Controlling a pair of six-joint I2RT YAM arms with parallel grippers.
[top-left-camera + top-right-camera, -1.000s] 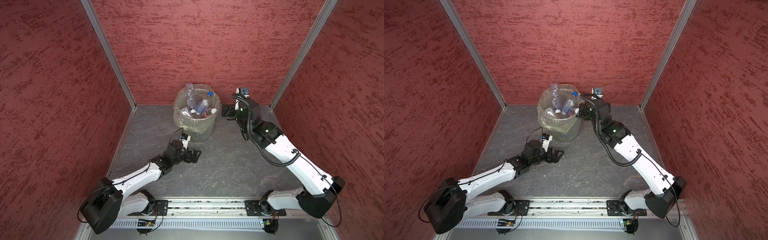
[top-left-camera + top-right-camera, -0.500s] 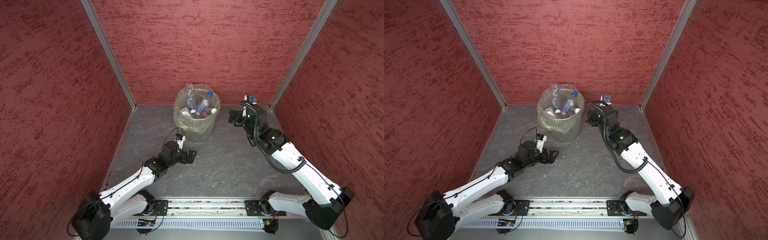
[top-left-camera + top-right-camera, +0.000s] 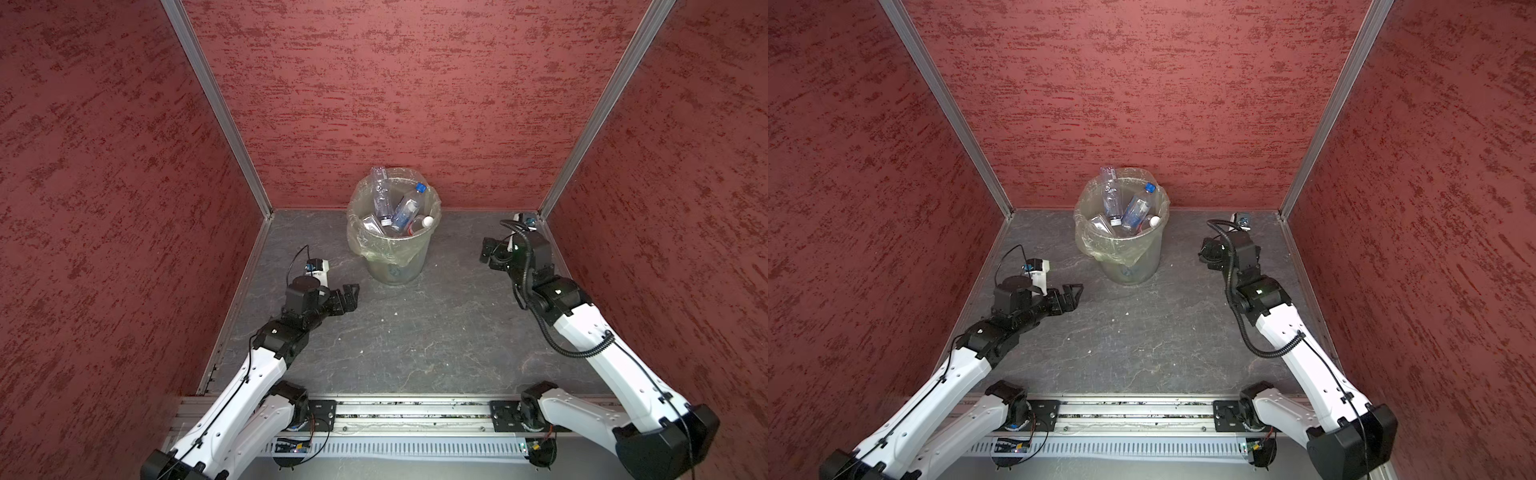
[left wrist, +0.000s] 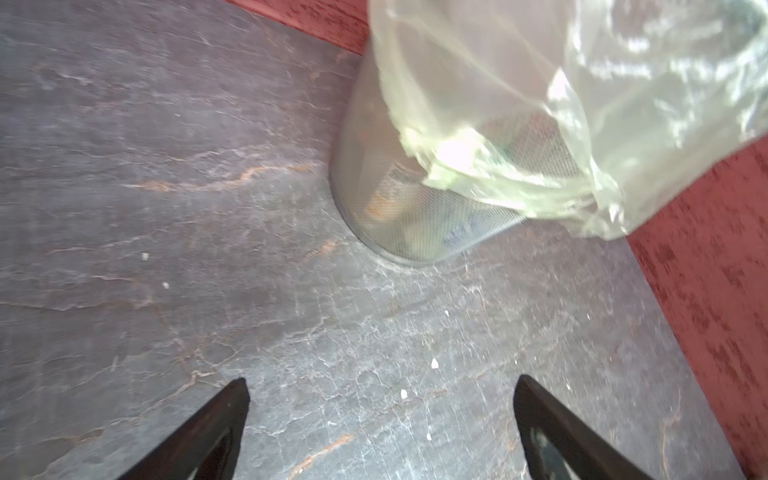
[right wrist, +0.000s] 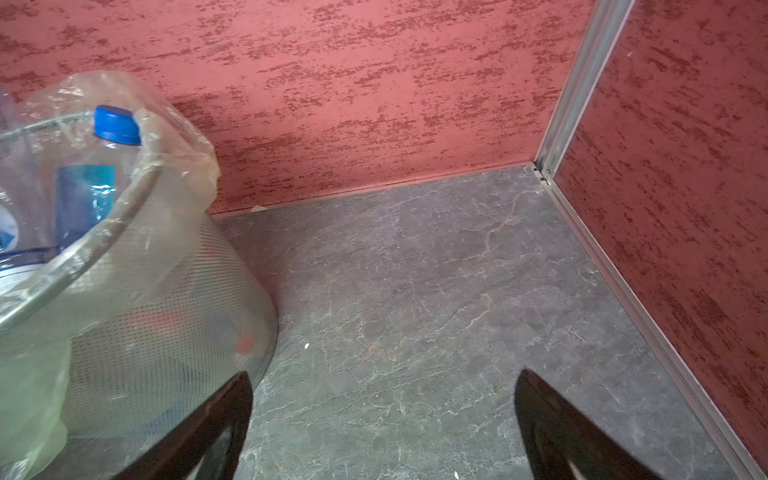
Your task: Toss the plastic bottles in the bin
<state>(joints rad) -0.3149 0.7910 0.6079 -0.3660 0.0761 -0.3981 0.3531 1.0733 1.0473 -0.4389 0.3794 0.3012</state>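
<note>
The left gripper [image 3: 352, 297] sits low over the floor [image 3: 415, 340], to the left and front of the bin [image 3: 395, 268] and clear of it. Its jaws are wide apart with nothing between them.

The bin stands at the middle of the back wall [image 3: 415, 104]. The bottles [image 3: 1136, 212] are all inside it, as far as both top views show, and none lies on the floor. A tall bottle [image 3: 380, 195] stands at the bin's back left with its end above the rim. A blue-capped bottle [image 3: 409, 208] leans beside it. The bag [image 3: 376, 249] hangs loose down the bin's front.

The right gripper [image 3: 487, 254] is to the right of the bin and apart from it in both top views. Its jaws are wide apart and empty. In the right wrist view one finger overlaps the bin's wall. The angle is poor, but the top views rule out contact.

Judgement: the task looks done, or nearly so.

Risks:
- The load is heaped to the rim, so a knock to the bin from either arm could tip the tall bottle out.
- An open finger passing close could snag the bag and drag the bin over.
</note>
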